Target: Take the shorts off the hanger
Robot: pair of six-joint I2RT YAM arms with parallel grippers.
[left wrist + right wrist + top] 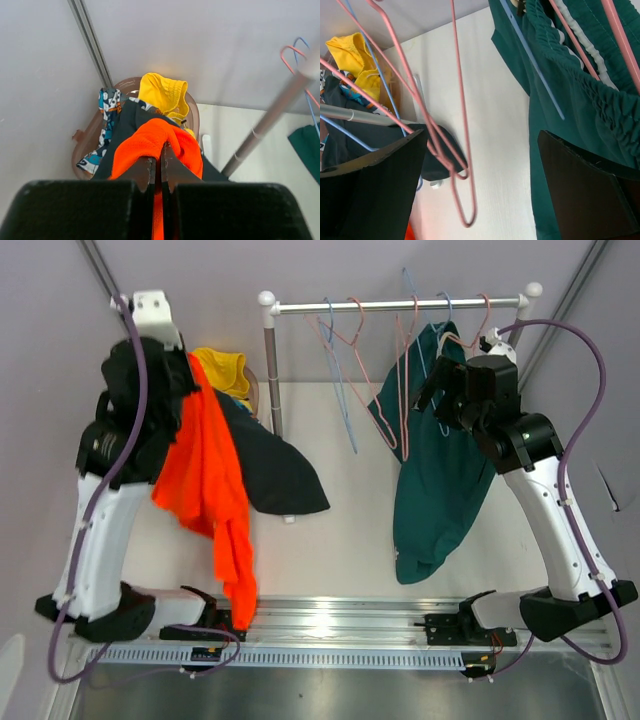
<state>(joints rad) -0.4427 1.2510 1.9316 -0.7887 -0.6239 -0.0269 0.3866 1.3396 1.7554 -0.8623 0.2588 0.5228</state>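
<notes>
Rack: stood at the rear of the worktop, its rail run from a post at left-centre to the right.
Basket: placed at the rear left, just left of the post; further shorts are held in it.
Draped shorts: laid from the basket out onto the worktop, right of the left arm.
Left tool: raised above the basket, clamped on the gripped shorts, which are hung down along the arm toward the near edge.
Empty hangers: hung on the rail, left of the hanging shorts.
Right tool: held near the rail's right end, jaws apart, just beside the hanging shorts' waistband.

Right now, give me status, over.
Left fingers shut on orange shorts, near basket. Right fingers open beside teal shorts, on hanger. Empty pink hangers close by.
</notes>
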